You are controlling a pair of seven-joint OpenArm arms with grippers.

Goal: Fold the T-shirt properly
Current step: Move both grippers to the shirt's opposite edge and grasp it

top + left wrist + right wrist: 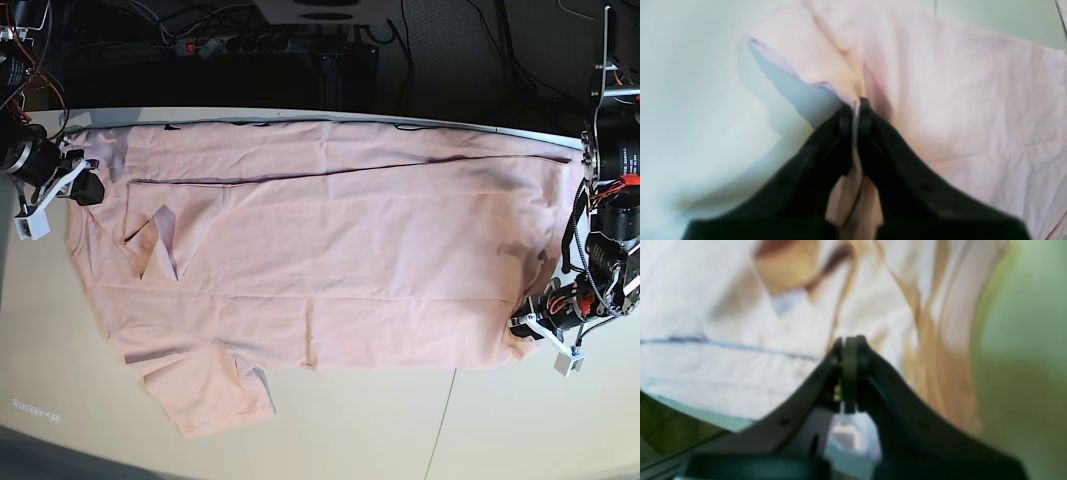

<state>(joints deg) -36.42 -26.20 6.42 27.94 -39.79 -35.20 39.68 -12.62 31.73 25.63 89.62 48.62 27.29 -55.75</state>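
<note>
The pale pink T-shirt (330, 260) lies spread across the table with its plain side up, and a strip along its far edge is folded over. One sleeve (205, 395) points toward the front edge. My left gripper (527, 325) is shut on the shirt's edge at the near right corner. The left wrist view shows its jaws (855, 106) pinching pink cloth (957, 100). My right gripper (88, 187) is shut at the shirt's left edge. In the blurred right wrist view its jaws (850, 343) are closed, with pale cloth (723, 366) just beyond them.
The pale table (350, 430) shows bare in front of the shirt, with a seam line (445, 420) running through it. Dark cables and a power strip (250, 42) lie behind the far edge. The arm bases stand at both sides.
</note>
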